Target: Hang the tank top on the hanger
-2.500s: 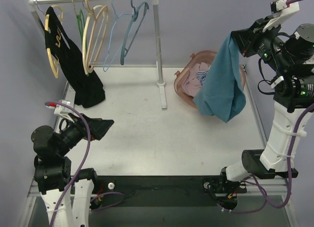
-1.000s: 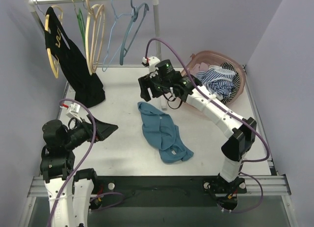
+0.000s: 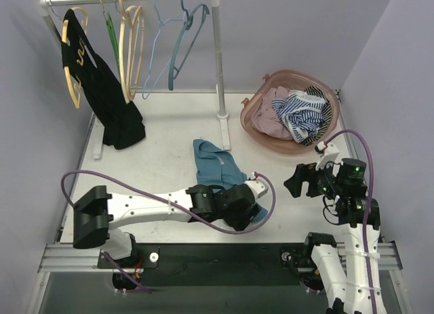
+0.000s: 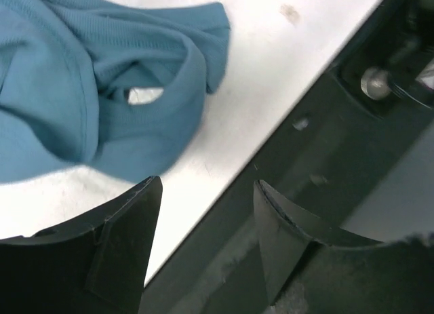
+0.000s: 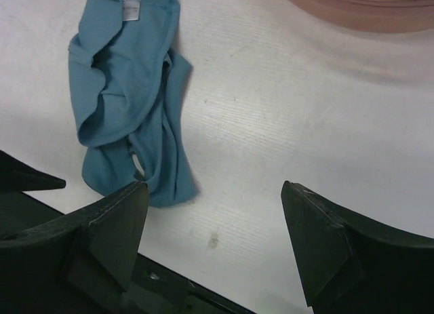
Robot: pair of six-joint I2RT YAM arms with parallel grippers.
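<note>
While the tank top (image 3: 211,166) is lying crumpled on the table (image 3: 163,131), just in front of the foot of the rail stand (image 3: 218,63), a small white tag (image 5: 131,11) is showing inside its neckline. That tag is the only label on offer, and its print is coming through too small to read. No other writing is turning up anywhere.

The left gripper (image 4: 207,186) is reaching across in front of the stand and hovering over the end of the tank top farthest from it. Its fingers are standing moderately apart with nothing between them. One fingertip is overlapping the blue hem in the wrist view, and the other is sitting over the dark strip along the table's front edge. Whether that first tip is actually pressing on the cloth, I cannot tell.

The right gripper (image 5: 213,188) is hanging out to the right of the stand and nearer the front, well apart from the tank top. Its fingers are spread wide and it is carrying nothing — bare table is showing between them.

The hanger (image 3: 183,39) is hanging by its hook from the stand's top bar, the one closest to the upright post, with nothing on it.

A black garment (image 3: 102,90) is drooping from the far left end of that bar, and a pink basket (image 3: 254,107) is sitting just right of the stand's foot, with a striped cloth (image 3: 305,114) heaped in it.
</note>
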